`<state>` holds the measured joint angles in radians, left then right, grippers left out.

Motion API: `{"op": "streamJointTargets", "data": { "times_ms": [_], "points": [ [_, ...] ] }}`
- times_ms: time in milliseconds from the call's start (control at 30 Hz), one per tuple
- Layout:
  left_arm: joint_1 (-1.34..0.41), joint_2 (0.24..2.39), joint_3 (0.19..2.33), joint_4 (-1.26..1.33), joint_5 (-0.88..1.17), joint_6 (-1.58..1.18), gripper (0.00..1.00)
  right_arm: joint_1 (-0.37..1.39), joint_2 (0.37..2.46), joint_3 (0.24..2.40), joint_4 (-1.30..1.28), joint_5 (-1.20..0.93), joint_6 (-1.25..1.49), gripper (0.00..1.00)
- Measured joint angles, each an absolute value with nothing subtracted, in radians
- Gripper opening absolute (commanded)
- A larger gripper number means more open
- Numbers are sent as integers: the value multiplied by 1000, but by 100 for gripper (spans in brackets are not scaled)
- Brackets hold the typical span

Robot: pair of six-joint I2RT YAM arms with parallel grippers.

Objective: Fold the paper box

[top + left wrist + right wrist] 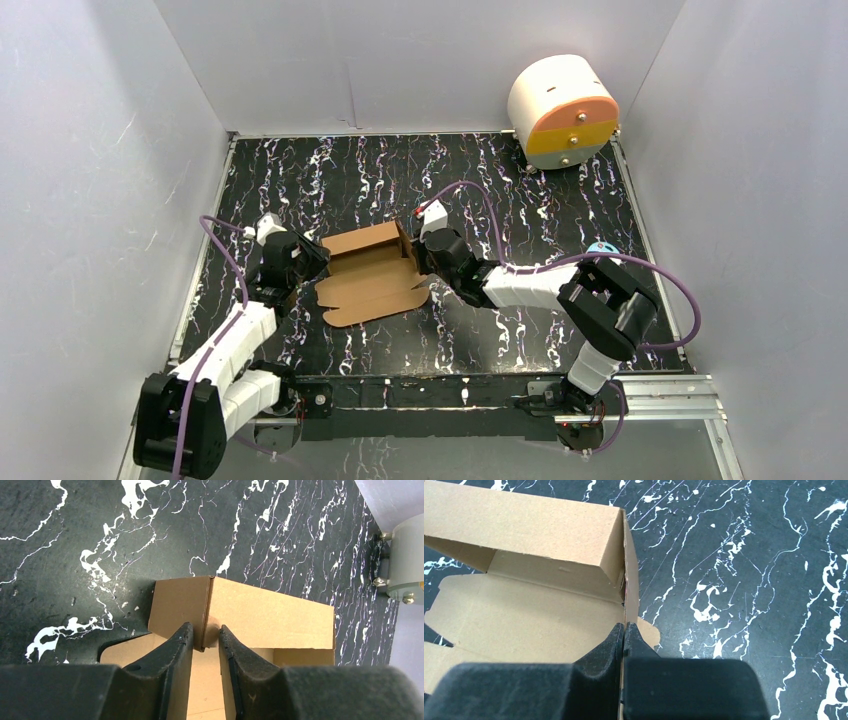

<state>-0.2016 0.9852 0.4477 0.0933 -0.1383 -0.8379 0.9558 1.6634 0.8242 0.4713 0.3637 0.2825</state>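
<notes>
Two tools meet an open-topped brown corrugated paper box (372, 272) on the marbled black table (540, 200): right tool (624, 630) clenched on one wall; left tool (205, 632) astride a corner, grip unclear.

The paper box (372, 272) lies on the table (520, 200) between my two arms, with its raised wall on the far side and its flat flaps spread towards my bases. My left gripper (205, 630) stands at the box's left end with a corner of that wall between its fingers, and my right gripper (624, 627) is at the right end, pinching the edge of the side wall. The cylinder (562, 110) sits well apart, in the far right corner.
</notes>
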Motion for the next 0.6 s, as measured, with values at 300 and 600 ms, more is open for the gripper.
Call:
{"op": "streamJointTargets", "data": {
  "times_ms": [300, 600],
  "points": [
    [-197, 997, 447, 114, -33, -865, 22, 956, 1663, 871, 400, 340, 294, 0],
    [-197, 966, 402, 130, 102, -916, 24, 955, 1678, 881, 385, 422, 318, 0]
  ]
}}
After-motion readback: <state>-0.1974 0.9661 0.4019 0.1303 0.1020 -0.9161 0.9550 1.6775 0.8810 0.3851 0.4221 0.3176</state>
